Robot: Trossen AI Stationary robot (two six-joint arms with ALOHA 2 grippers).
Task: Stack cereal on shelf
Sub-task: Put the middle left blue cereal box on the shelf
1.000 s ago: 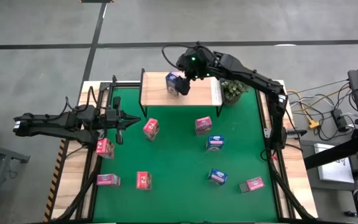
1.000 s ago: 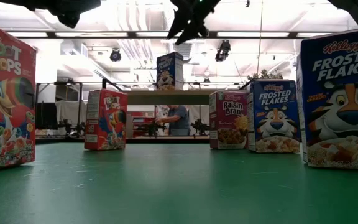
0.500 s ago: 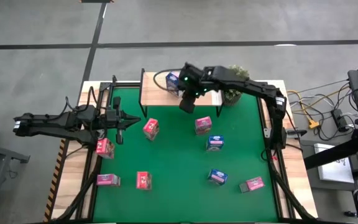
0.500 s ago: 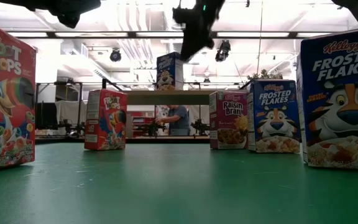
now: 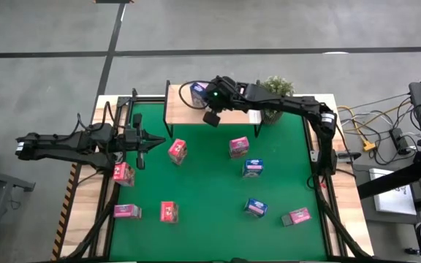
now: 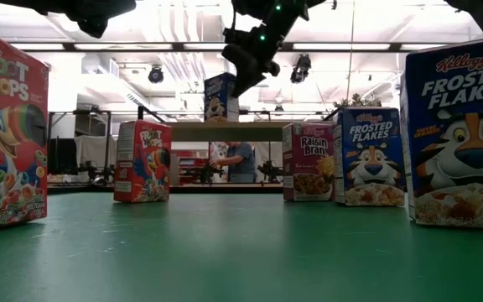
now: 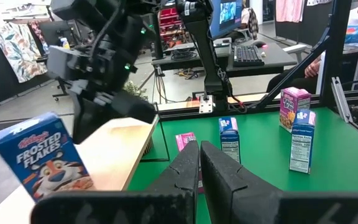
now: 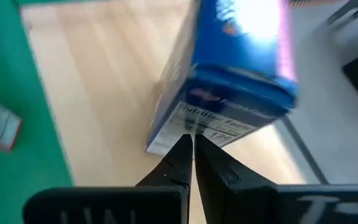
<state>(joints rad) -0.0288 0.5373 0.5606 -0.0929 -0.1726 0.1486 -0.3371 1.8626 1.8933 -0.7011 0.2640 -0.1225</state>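
A blue Frosted Flakes cereal box [image 5: 196, 92] stands on the light wooden shelf [image 5: 234, 109] at the table's far side. It also shows in the low view, box [image 6: 221, 97] on shelf [image 6: 225, 131]. My right gripper [image 5: 205, 100] is shut, its tips at the box's right side [image 8: 191, 127]. My left gripper [image 5: 144, 142] hovers shut over the left of the green mat [image 5: 210, 190]. Several pink and blue cereal boxes stand or lie on the mat, such as one pink [image 5: 177, 150] and one blue [image 5: 253, 168]. My right gripper touches the blue box's narrow side panel with the nutrition label [image 8: 194, 124] with its shut fingertips [image 8: 185, 146]. The fingers come from the table's right, slanting down. The box stands with its bottom on the shelf.
A potted plant [image 5: 273, 106] stands at the shelf's right end. Black frame rails [image 5: 115, 146] run along the mat's sides. Large boxes stand close to the low camera, left [image 6: 7, 134] and right [image 6: 459, 134]. A person [image 6: 240, 159] sits in the room behind.
My right gripper has shut. It drew back from the blue box toward the near edge, then came back toward the left against the box's side. The box has slid a little toward the table's left along the shelf and stays standing.
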